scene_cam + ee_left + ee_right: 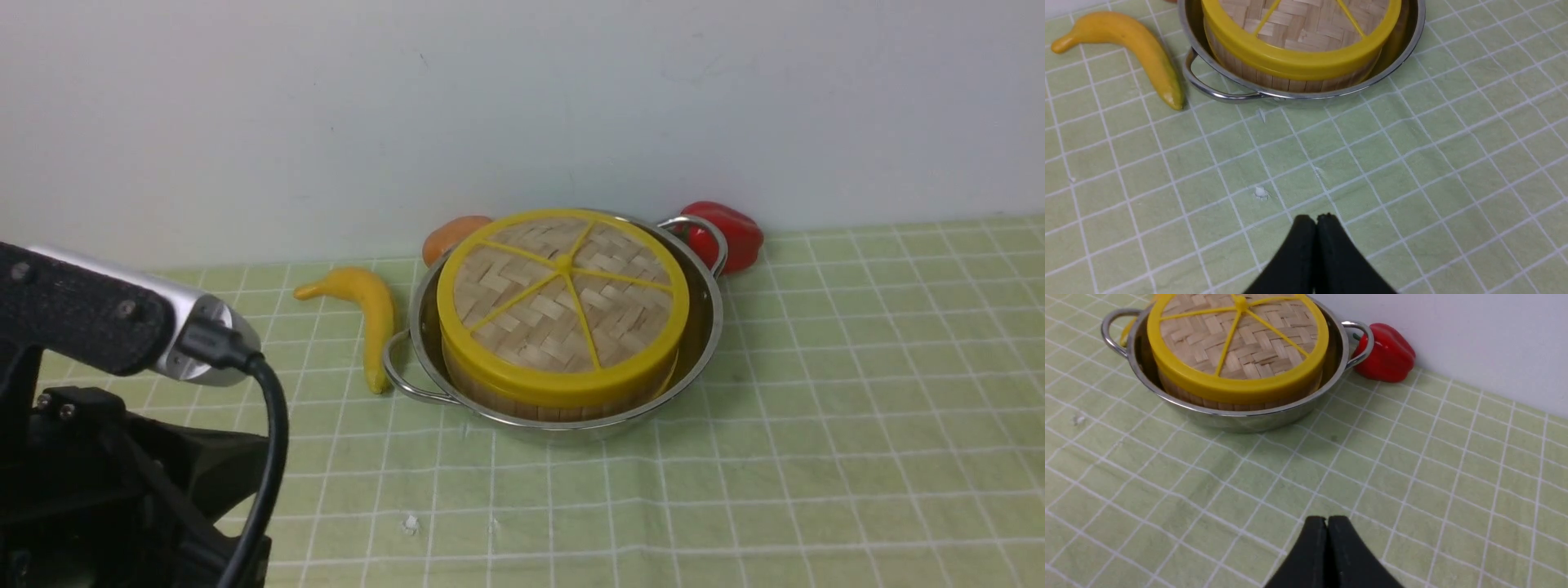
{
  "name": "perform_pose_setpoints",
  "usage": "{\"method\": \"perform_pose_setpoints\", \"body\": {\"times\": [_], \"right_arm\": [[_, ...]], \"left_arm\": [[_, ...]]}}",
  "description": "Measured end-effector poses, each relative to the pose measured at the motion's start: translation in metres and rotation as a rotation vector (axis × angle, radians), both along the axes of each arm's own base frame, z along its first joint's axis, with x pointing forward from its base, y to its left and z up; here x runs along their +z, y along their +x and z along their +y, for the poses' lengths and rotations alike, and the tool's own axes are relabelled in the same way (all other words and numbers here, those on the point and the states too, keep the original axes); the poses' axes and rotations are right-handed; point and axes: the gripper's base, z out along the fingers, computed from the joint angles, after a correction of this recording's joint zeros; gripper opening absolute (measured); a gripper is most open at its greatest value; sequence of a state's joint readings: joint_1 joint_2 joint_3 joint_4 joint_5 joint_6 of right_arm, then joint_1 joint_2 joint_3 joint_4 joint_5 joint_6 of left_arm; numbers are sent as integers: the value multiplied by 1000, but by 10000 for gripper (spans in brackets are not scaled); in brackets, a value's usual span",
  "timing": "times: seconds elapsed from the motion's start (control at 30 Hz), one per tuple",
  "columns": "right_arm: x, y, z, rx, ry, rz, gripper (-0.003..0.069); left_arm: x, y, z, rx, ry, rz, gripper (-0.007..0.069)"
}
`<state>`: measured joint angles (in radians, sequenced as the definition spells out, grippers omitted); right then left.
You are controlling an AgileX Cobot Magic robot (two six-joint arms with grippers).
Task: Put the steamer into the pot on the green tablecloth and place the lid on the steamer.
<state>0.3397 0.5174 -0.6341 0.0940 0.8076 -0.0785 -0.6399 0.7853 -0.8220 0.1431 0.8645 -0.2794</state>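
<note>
The pot (pixel 702 343) sits on the cloth (pixel 857 392) near the back wall (pixel 522 98). It is wide, shallow, polished steel, with a thin rolled rim and two wire loop handles, one toward the front left and one toward the back right. Inside it stands the steamer (pixel 522 404), a round basket whose wall is made of upright pale bamboo slats; only the upper band of that wall shows above the pot's rim. The lid (pixel 563 298) lies flat on the steamer and covers it fully. It is a disc of herringbone-woven bamboo strips held in a thick, smooth yellow plastic ring, with thin yellow spokes running out from a small hub at the centre.

The cloth is pale green, soft and slightly creased, crossed by a grid of thin white lines, with a few small white flecks near the front.

A banana (pixel 371 314), smooth and curved, lies just left of the pot, close to its handle. A glossy red pepper (pixel 731 233) rests behind the right handle against the wall. An orange rounded object (pixel 453 237) peeks out behind the pot's left rear; what it is I cannot tell.

The left hand (pixel 1316 216) has its black, matte fingers pressed together, holding nothing, above bare cloth in front of the pot. The right hand (pixel 1327 518) is likewise pressed together and empty, over the cloth well apart from the pot.
</note>
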Motion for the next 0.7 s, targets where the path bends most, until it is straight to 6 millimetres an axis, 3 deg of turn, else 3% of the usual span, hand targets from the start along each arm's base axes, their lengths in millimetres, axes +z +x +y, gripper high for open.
{"method": "perform_pose_setpoints", "body": {"times": [0.2, 0.33, 0.43, 0.63, 0.67, 0.7], "right_arm": [[1, -1, 4, 7, 80, 29, 9], [1, -2, 6, 11, 107, 39, 13], [1, -3, 7, 17, 134, 48, 20], [1, -3, 8, 18, 142, 51, 36], [1, -3, 8, 18, 142, 51, 41], [1, -3, 8, 18, 142, 51, 41]], "left_arm": [[4, -3, 7, 19, -8, -29, -7], [10, -10, 30, 124, -20, -107, 1], [14, -27, 59, 304, -65, -263, 1], [-16, -53, 84, 547, -51, -474, 12], [-35, -58, 89, 617, -39, -506, 12], [-41, -59, 89, 623, -36, -502, 12]]}}
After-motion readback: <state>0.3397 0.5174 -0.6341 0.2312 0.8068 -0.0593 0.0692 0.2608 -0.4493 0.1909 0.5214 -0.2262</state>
